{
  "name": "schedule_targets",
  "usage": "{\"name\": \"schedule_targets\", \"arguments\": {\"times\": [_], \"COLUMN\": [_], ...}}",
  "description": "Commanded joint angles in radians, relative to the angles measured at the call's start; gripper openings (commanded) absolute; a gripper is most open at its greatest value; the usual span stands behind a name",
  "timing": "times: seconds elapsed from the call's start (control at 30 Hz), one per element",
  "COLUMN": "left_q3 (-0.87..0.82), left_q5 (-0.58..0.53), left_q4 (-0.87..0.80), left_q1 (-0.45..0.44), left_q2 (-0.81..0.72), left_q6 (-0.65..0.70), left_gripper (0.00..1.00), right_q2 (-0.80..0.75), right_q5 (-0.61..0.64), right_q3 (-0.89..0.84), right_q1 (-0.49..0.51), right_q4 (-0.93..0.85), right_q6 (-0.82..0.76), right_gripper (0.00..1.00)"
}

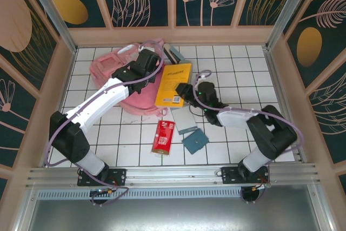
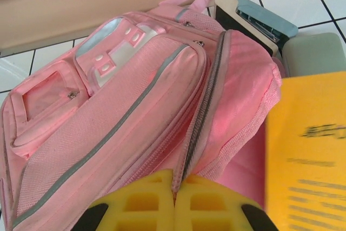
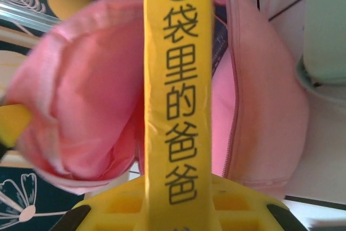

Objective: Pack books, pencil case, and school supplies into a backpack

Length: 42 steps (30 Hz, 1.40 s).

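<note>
Right gripper [image 3: 175, 201] clamped on yellow book [image 3: 175, 79] spine, pink backpack [image 3: 81, 106] opening just ahead, left gripper [image 2: 174, 201] pinching backpack's zip edge, stapler [image 2: 257, 17] beyond.

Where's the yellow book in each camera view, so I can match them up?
Top external: the yellow book sits at centre, just right of the backpack.
Left wrist: its cover is at the right edge, beside the backpack.
Right wrist: its spine stands upright down the middle, pinched in the right hand, with the backpack behind.
Shared landmark: the backpack.
</note>
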Motion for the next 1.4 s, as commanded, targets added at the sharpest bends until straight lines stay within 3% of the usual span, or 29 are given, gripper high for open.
{"name": "schedule_targets", "arguments": {"times": [0.0,0.3,0.63,0.77,0.83,1.07,1.37], "left_q3": [0.052,0.047,0.015,0.012,0.011,0.005,0.003], "left_q5": [0.007,0.093,0.121,0.126,0.121,0.119,0.118], "left_q4": [0.092,0.107,0.133,0.13,0.131,0.132,0.13], "left_q1": [0.005,0.014,0.016,0.016,0.016,0.018,0.024], "left_q2": [-0.043,-0.035,-0.061,-0.06,-0.065,-0.069,-0.066], "left_q6": [0.012,-0.007,-0.013,-0.011,-0.013,-0.007,-0.009], "left_gripper": [0.0,0.0,0.0,0.0,0.0,0.0,0.0], "right_q2": [0.089,0.449,0.731,0.787,0.778,0.709,0.601], "right_q5": [0.112,0.203,0.333,0.246,0.223,0.119,0.09], "right_q3": [0.153,0.429,0.834,0.967,0.987,0.975,0.948], "right_q1": [0.051,0.087,0.104,0.109,0.113,0.115,0.116], "right_q4": [0.132,0.282,0.145,0.03,-0.068,-0.377,-0.576], "right_q6": [0.097,0.294,0.37,0.31,0.273,0.105,-0.063], "right_gripper": [0.0,0.0,0.0,0.41,0.54,0.6,0.69]}}
